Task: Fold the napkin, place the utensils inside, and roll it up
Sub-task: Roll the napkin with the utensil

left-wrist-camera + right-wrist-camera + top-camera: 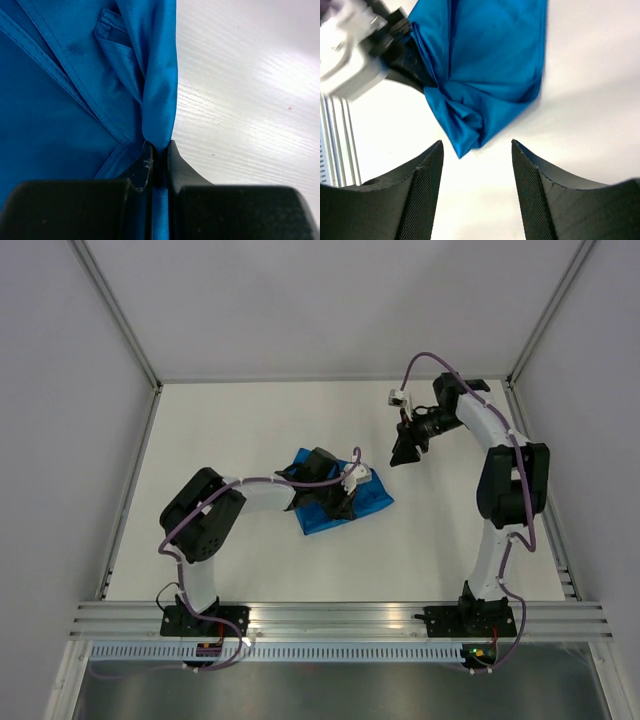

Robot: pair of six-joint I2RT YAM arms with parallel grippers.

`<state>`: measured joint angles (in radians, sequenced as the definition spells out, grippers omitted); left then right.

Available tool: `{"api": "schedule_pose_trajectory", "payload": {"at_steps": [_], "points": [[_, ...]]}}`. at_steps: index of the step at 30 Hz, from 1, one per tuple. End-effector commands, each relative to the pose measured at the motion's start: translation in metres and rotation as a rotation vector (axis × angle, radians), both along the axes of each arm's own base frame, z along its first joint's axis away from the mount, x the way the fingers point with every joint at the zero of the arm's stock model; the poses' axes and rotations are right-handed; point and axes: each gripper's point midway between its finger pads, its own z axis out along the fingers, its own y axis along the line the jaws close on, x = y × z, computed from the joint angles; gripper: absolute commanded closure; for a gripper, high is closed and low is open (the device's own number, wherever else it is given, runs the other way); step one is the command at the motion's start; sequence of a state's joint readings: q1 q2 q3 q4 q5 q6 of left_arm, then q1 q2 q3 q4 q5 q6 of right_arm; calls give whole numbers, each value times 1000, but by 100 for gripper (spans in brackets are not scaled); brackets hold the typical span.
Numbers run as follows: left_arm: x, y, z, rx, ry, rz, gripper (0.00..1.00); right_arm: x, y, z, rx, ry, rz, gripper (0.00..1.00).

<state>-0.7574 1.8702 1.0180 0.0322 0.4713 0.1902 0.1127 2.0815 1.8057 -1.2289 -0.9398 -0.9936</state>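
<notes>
the bright blue cloth napkin [372, 500] lies bunched on the white counter [250, 420], mid-frame in the top view. the left fingers [142, 170] pinch a fold at its edge. the right fingers [420, 190] stand spread, holding nothing, just off the napkin's upper right.

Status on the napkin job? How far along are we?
Done: the bright blue cloth napkin lies bunched in overlapping layers, so some folding has happened, though not neatly. In hand: the left gripper is shut on a ridge of the cloth; the right gripper is open, empty, apart from it. Left: no cutlery shows in any view, so loading and rolling remain.
</notes>
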Motion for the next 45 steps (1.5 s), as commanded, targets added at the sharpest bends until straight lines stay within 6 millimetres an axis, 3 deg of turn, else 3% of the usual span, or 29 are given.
{"api": "schedule_pose_trajectory", "payload": {"at_steps": [1, 2, 3, 7, 10, 17, 23, 30, 36, 43, 45], "points": [[-30, 11, -23, -20, 338, -36, 98, 10, -5, 20, 60, -214, -51, 37], [-38, 14, -29, -20, 419, -50, 98, 9, -9, 16, 29, -251, -64, 37], [-30, 14, -25, -41, 434, -45, 98, 7, -12, 15, 17, -288, -72, 37], [-32, 20, -23, -93, 595, -60, 98, -14, -17, 3, -80, -506, -63, 35], [-28, 26, -24, -100, 670, -47, 98, -34, -6, -12, -147, -602, -8, 33], [-27, 35, -20, -122, 831, -53, 98, -88, 47, -41, -186, -736, 184, 30], [-33, 37, -28, -111, 925, -62, 98, -116, 76, -66, -220, -828, 287, 27], [-34, 37, -30, -110, 942, -64, 98, -132, 93, -87, -245, -858, 351, 25], [-34, 37, -28, -116, 936, -73, 98, -130, 101, -103, -290, -854, 395, 27], [-35, 37, -24, -128, 921, -89, 98, -126, 95, -123, -376, -797, 437, 46], [-34, 38, -22, -123, 906, -89, 98, -128, 91, -128, -399, -776, 456, 58]]}}
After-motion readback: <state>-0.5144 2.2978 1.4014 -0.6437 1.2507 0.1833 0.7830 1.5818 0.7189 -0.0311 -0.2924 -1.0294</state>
